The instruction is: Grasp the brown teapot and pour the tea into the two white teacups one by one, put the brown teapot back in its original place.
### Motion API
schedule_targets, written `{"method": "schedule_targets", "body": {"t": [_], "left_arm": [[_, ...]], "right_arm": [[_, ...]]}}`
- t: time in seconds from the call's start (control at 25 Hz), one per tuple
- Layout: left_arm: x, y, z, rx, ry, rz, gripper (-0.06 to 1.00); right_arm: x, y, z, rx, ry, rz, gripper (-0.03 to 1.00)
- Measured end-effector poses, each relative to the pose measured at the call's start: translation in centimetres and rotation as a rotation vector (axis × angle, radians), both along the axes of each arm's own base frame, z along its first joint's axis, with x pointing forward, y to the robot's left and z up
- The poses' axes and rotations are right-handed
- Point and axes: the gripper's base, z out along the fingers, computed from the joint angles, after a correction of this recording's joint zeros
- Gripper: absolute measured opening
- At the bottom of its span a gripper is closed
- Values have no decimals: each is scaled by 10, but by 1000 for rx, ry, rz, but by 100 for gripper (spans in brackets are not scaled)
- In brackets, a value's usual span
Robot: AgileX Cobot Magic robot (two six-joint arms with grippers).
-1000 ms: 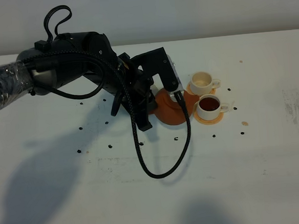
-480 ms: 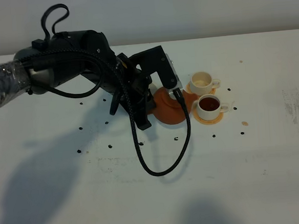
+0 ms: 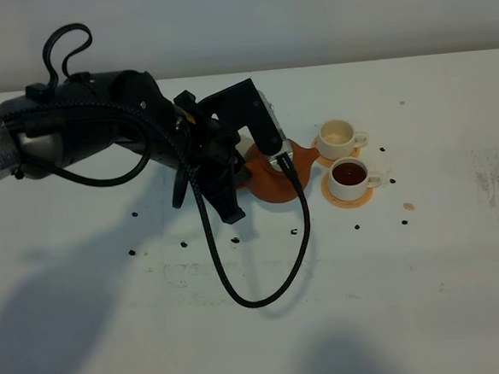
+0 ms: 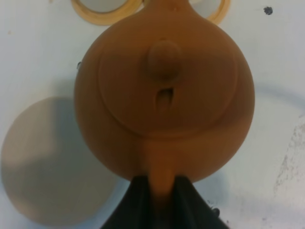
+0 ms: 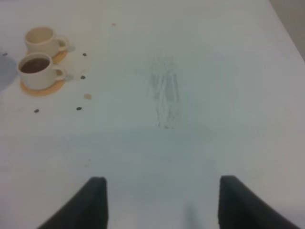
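My left gripper (image 4: 162, 193) is shut on the loop handle of the brown teapot (image 4: 164, 90), which hangs roughly level with its lid on. In the exterior view the teapot (image 3: 266, 184) sits just left of the two white teacups, its spout towards them. The nearer cup (image 3: 349, 175) holds dark tea; the farther cup (image 3: 337, 133) looks pale inside. Each stands on an orange-tan coaster. The beige saucer (image 4: 38, 167) lies on the table beside and below the teapot. My right gripper (image 5: 162, 205) is open over bare table, far from the cups (image 5: 35, 67).
Small dark specks (image 3: 134, 215) dot the white table (image 3: 428, 294) around the cups and under my left arm. A black cable (image 3: 240, 299) loops down from the left arm over the table. A scuffed patch (image 5: 164, 95) marks the right side.
My left arm has carried the teapot leftwards, away from the cups, and the teapot has come back towards level. The cups have stayed put.
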Motion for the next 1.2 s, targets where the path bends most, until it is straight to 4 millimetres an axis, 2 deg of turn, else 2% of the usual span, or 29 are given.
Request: {"method": "schedule_targets", "body": {"t": [0.4,0.64,0.96,1.2], "left_arm": [[-11,4,-21,-35,57,63,9],[-13,5,-25,-52,67,87,9],[-12,0,-53,-34,131,101,9],[-11,0,-56,-39,128,111,9]], "right_arm": [[0,0,0,0,0,0,49],[0,0,0,0,0,0,49],[0,0,0,0,0,0,49],[0,0,0,0,0,0,49]]}}
